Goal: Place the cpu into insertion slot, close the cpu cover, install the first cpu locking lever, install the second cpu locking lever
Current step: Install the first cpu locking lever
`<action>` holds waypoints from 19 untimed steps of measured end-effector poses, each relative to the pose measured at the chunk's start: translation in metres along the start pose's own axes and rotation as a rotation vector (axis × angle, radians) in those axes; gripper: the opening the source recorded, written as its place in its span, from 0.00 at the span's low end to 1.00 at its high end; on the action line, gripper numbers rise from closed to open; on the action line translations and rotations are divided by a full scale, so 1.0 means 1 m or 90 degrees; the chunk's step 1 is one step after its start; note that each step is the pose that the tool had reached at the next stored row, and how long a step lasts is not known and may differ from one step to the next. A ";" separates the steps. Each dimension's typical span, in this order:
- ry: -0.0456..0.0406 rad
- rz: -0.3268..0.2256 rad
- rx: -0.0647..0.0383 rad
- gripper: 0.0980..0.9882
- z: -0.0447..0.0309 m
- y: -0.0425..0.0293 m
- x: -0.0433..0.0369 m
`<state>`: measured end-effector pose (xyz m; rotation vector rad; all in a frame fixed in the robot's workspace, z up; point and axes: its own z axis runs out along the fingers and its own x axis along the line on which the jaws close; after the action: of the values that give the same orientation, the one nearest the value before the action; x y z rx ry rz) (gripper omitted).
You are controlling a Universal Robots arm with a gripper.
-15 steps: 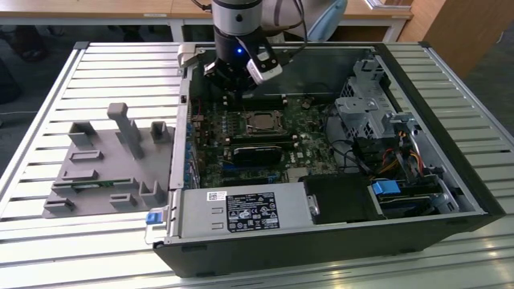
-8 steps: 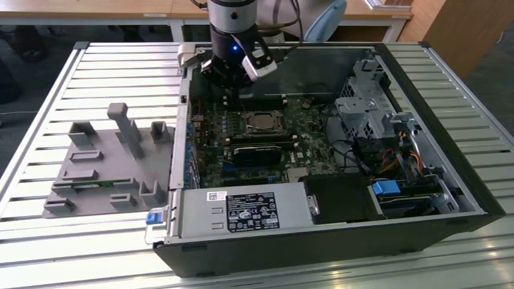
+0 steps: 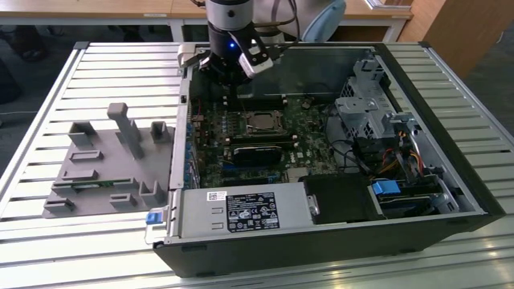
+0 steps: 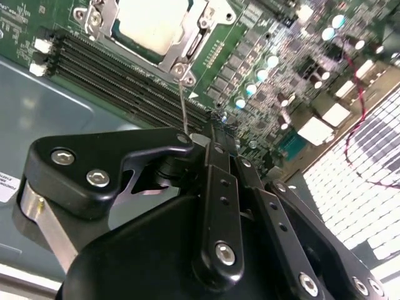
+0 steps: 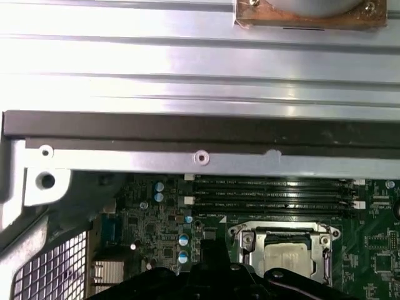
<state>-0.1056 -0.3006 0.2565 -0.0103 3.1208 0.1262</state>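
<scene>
Exterior view: my end effector [image 3: 233, 83] hangs inside the open computer case [image 3: 461, 156] on the table [image 3: 40, 90], over the far edge of the motherboard [image 3: 213, 162]. The cpu [image 3: 261, 121] sits in the insertion slot [image 3: 248, 123], below my tips and slightly toward the exterior view's right. A thin locking lever [image 3: 233, 99] stands up from the socket's corner to my tips.

Second wrist view: my fingers [image 4: 209, 156] are drawn together. The lever's rod [image 4: 182, 103] runs lengthwise from its pivot by the socket straight to where they meet. I judge that I am clamped on its free end. The cpu cover [image 4: 195, 42] lies down around the chip [image 4: 153, 25].

First wrist view: the cover's frame [image 5: 284, 230] borders the seated cpu [image 5: 284, 257], just beside the long memory slots [image 5: 275, 194].
</scene>
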 end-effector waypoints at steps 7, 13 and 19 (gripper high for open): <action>-0.0007 0.008 0.000 0.01 0.0014 0.0028 -0.0050; -0.0006 0.009 0.000 0.01 0.0016 0.0027 -0.0142; -0.0006 0.009 0.000 0.01 0.0018 0.0027 -0.0221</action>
<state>-0.0835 -0.2976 0.2553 0.0109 3.1204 0.1258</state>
